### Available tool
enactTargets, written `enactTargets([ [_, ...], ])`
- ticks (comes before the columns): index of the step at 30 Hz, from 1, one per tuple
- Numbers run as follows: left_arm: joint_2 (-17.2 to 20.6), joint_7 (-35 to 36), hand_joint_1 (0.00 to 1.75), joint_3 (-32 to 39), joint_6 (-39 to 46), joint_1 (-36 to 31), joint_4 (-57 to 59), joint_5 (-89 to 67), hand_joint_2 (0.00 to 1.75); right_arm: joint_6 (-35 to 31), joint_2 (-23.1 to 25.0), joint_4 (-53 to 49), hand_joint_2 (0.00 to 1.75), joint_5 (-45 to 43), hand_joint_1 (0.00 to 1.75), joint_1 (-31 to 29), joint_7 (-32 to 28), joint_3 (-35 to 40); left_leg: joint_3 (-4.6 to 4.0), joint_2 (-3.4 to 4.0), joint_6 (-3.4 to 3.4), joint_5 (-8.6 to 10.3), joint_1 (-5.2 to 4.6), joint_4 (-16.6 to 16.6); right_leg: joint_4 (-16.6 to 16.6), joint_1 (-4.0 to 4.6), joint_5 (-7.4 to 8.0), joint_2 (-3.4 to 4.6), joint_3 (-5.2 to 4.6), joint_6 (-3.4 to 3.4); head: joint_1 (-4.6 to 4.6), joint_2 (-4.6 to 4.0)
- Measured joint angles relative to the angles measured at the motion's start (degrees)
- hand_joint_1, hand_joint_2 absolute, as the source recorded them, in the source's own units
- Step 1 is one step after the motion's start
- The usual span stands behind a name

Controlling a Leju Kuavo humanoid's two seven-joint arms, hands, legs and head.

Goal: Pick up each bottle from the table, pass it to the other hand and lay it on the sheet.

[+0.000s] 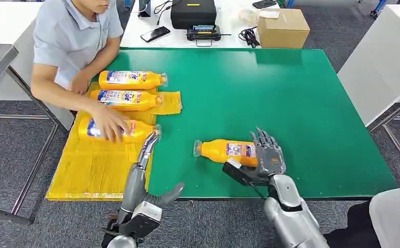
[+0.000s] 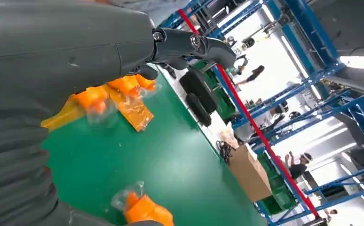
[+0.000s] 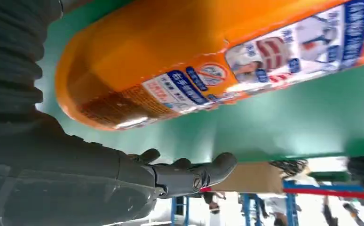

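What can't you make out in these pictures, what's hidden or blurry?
- Head view: part of the nearest bottle's label, covered by the person's hand.
- Head view: base of the lone bottle, behind the right hand; grip unclear.
- Left wrist view: bottles on the sheet, blurred.

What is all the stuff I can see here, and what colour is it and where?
Bottles on sheet: three, orange, lying on the yellow sheet; a person's hand rests on the nearest.
Bottle on table: one, orange, lying on the green, at the right hand.
Sheet: one, yellow, the table's left side.
Table: one, green top.
Cardboard box: one, brown, on the white table behind.
Case: one, black, beside the box.
Person: one, pale blue shirt.
Left hand: fingers spread, by the sheet's edge.
Right hand: at the bottle's base.
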Motion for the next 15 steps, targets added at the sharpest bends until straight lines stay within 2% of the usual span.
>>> enactTargets([
  [11, -0.15, 0.94, 0.00, -0.07, -1.75, -1.13, 1.03, 2.29, 1.75, 5.55, -0.52, 7.96, 1.75, -2.89, 0.00, -5.95, 0.92, -1.03, 0.01, 0.01, 0.00, 0.00, 0.00, 0.00, 0.00, 0.01, 0.00, 0.01, 0.00, 0.00, 0.02, 0.00],
  [12, -0.15, 0.96, 0.00, -0.11, -1.79, -1.26, 1.20, 2.34, 1.75, 6.16, -0.52, 8.76, 1.75, -3.26, 0.14, -6.43, 0.74, -1.09, 0.01, 0.01, 0.00, 0.00, 0.00, 0.00, 0.00, 0.01, 0.00, 0.01, -0.01, 0.00, 0.00, 0.00],
  [13, -0.15, 0.94, 0.00, -0.15, -1.81, -1.40, 1.33, 2.34, 1.75, 6.62, -0.55, 9.33, 1.75, -3.67, 1.41, -6.88, 0.61, -1.16, 0.02, 0.02, 0.00, 0.00, 0.01, 0.00, 0.00, 0.01, 0.00, 0.01, 0.00, 0.00, 0.02, 0.00],
  [15, -0.15, 0.96, 0.00, -0.33, -1.88, -1.86, 1.73, 2.36, 1.75, 8.29, -0.74, 11.17, 1.75, -4.90, 1.75, -8.13, 0.17, -1.31, 0.03, 0.02, 0.00, 0.00, 0.00, 0.00, 0.00, 0.00, 0.00, 0.01, 0.01, 0.00, 0.00, 0.00],
])
